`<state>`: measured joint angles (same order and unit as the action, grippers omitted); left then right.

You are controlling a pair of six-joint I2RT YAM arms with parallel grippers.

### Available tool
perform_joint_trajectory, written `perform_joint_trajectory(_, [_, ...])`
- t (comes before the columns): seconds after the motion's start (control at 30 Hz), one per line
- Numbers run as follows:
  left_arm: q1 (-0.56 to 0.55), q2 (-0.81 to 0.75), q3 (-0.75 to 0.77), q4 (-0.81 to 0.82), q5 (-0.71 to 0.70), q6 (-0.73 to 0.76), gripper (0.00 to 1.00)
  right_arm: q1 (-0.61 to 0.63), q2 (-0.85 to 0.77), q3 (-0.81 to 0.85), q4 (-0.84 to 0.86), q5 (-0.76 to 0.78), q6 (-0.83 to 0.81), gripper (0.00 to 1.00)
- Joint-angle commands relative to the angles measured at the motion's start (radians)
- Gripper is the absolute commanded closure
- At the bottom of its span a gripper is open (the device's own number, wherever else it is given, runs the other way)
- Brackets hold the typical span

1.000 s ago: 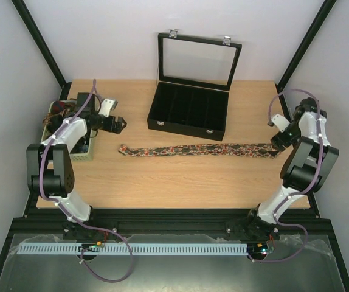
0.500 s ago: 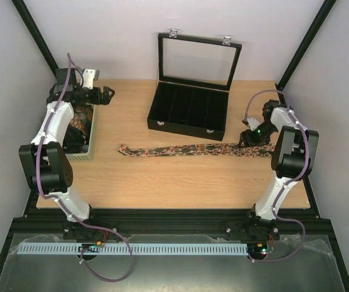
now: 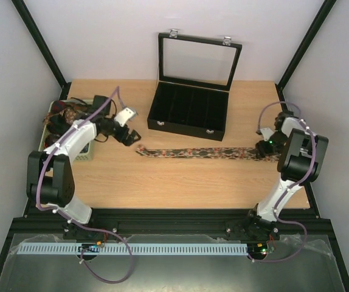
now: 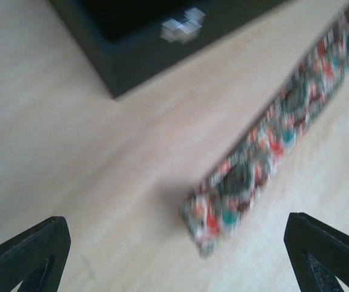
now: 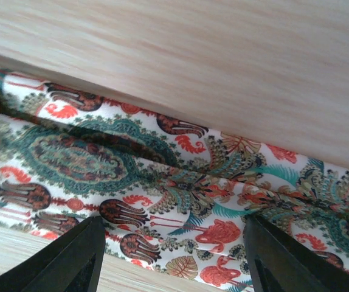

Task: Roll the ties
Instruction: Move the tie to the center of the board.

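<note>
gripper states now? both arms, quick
Left gripper: open, above the narrow end of the red-and-teal paisley fabric necktie.
Right gripper: open, over the same necktie's wide end.

One tie point(image 3: 202, 152) is counted, laid out flat at the centre. One black case point(image 3: 190, 115) is counted at twelve o'clock. One basket point(image 3: 82, 155) is counted at nine o'clock; the heaped ties point(image 3: 71, 112) inside cannot be numbered.
</note>
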<state>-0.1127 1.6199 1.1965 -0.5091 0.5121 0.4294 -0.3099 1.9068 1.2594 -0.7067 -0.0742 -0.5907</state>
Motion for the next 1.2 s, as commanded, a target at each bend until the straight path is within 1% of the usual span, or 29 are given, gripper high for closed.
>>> perform_joint_trajectory(0.0, [-0.096, -0.085, -0.107, -0.029, -0.028, 0.186, 0.01, -0.124, 0.062, -0.037, 0.014, 0.243, -0.172, 0.35])
perform_joint_trajectory(0.1, [-0.145, -0.073, -0.135, -0.017, -0.029, 0.196, 0.01, -0.152, 0.089, 0.048, 0.020, 0.281, -0.206, 0.35])
perform_joint_trajectory(0.17, [-0.174, -0.063, -0.146, -0.005, -0.020, 0.206, 0.02, -0.155, 0.096, 0.114, 0.001, 0.266, -0.195, 0.35])
perform_joint_trajectory(0.27, [-0.215, -0.056, -0.168, 0.041, -0.032, 0.233, 0.04, -0.147, 0.092, 0.226, -0.096, 0.136, -0.142, 0.34])
perform_joint_trajectory(0.33, [-0.231, -0.043, -0.173, 0.075, -0.030, 0.253, 0.06, -0.126, 0.078, 0.257, -0.150, 0.059, -0.105, 0.34])
perform_joint_trajectory(0.4, [-0.238, -0.010, -0.161, 0.097, -0.027, 0.268, 0.11, -0.091, 0.054, 0.253, -0.175, 0.008, -0.078, 0.34])
perform_joint_trajectory(0.57, [-0.265, 0.093, -0.080, 0.100, -0.027, 0.294, 0.30, 0.018, -0.009, 0.208, -0.202, -0.119, 0.014, 0.35])
perform_joint_trajectory(0.7, [-0.301, 0.145, -0.057, 0.153, -0.083, 0.269, 0.45, 0.058, -0.021, 0.175, -0.189, -0.196, 0.099, 0.39])
perform_joint_trajectory(0.77, [-0.312, 0.156, -0.060, 0.184, -0.096, 0.260, 0.51, 0.061, -0.013, 0.160, -0.179, -0.219, 0.133, 0.41])
perform_joint_trajectory(0.97, [-0.342, 0.186, -0.074, 0.216, -0.111, 0.255, 0.64, 0.061, 0.003, 0.071, -0.124, -0.202, 0.176, 0.49])
perform_joint_trajectory(1.07, [-0.344, 0.232, -0.070, 0.227, -0.177, 0.209, 0.68, 0.060, 0.014, 0.023, -0.087, -0.145, 0.167, 0.51])
perform_joint_trajectory(1.17, [-0.331, 0.279, -0.063, 0.201, -0.237, 0.188, 0.74, 0.059, 0.028, -0.020, -0.048, -0.074, 0.149, 0.53])
